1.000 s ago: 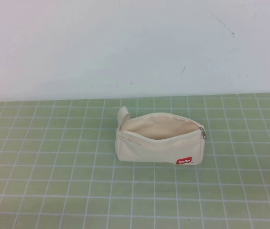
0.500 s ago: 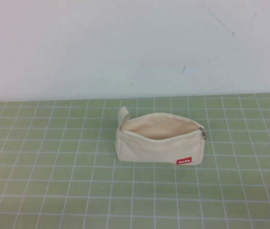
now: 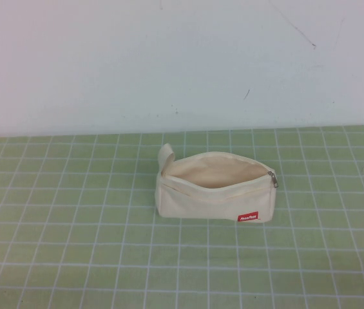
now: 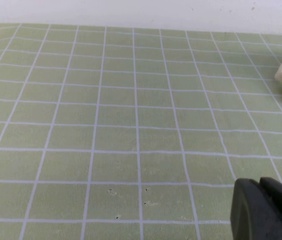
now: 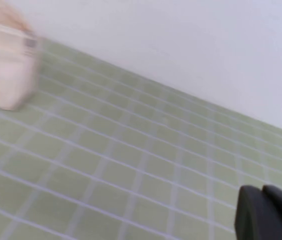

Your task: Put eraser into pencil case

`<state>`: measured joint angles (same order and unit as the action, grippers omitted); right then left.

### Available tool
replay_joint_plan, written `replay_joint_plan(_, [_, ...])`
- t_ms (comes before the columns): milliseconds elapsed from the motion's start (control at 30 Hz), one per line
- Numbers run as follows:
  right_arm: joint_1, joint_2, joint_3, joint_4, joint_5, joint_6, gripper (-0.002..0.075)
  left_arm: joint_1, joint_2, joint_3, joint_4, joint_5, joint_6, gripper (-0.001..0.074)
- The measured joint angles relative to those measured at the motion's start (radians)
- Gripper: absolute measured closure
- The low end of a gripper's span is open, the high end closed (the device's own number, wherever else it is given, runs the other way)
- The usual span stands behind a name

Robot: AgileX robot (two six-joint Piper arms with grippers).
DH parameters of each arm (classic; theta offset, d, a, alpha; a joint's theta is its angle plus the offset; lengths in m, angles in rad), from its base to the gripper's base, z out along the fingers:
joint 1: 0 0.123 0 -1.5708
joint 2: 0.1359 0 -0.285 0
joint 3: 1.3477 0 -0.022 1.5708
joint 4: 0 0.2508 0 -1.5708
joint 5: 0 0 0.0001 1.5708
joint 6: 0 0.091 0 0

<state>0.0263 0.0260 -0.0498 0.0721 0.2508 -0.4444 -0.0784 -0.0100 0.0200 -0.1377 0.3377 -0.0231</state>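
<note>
A green gridded worktop [image 3: 72, 257] meets a white wall [image 3: 169, 64]. The pencil case [image 3: 215, 187] gapes mid-worktop. Left tool [image 4: 268, 207] and right tool [image 5: 270, 212] hang low, both tools' opening unclear.

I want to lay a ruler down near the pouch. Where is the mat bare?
Bare green mat lies in front of the pencil case and on both its sides. Behind it, only a narrow strip before the white wall. Left gripper and right gripper hang away from the pouch.

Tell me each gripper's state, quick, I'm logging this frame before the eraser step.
Left gripper: low over the mat, away from the pencil case; state cannot be told.
Right gripper: over the mat beside the case; state cannot be told.
</note>
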Motion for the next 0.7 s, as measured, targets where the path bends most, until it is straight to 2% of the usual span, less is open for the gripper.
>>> replay_joint_plan(167, [-0.113,-0.034,0.074,0.024,-0.015,0.000,0.0726,0.000,0.000,0.000,0.000,0.000,0.000,0.0736])
replay_joint_plan(700, [-0.119,-0.034,0.076,0.031,0.103,0.020,0.0726,0.000,0.000,0.000,0.000,0.000,0.000,0.0736])
